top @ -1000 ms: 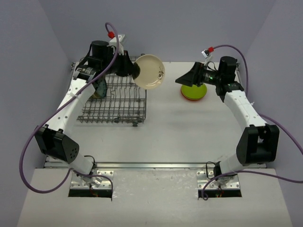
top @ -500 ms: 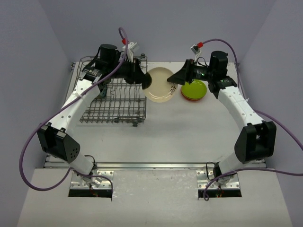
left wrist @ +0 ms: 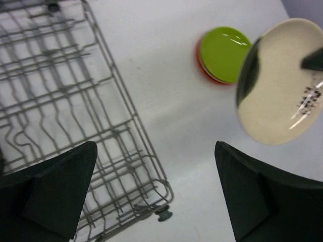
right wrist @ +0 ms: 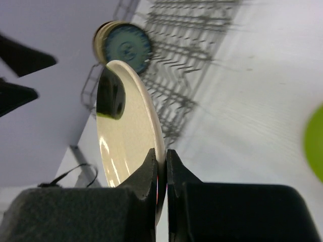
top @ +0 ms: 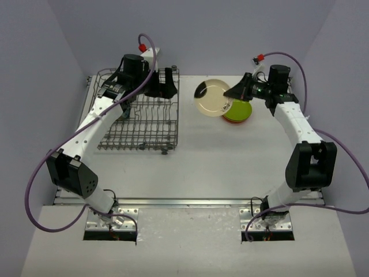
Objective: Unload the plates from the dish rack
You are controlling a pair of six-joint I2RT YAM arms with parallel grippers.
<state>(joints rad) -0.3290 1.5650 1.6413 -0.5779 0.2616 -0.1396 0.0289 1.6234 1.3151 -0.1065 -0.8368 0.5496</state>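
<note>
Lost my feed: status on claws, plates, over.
Left claw open at dish rack. Right claw shut on cream plate, beside green stack. Teal plate in rack. No obstruction seen.

A white desk (top: 230,156) stood between pale lavender walls (top: 202,34), a metal rail (top: 184,202) along its near edge.

— Where's the grey wire dish rack (top: 138,124)?
— Left side of the table (top: 230,156), with one teal-patterned round plate (right wrist: 123,48) standing on edge in it.
— And the others?
— A lime green plate (top: 241,109) lies stacked on an orange plate (left wrist: 202,69), right of the rack. A glossy cream round plate (top: 213,98) hangs tilted beside that stack, its rim pinched in the right gripper (right wrist: 161,154).
</note>
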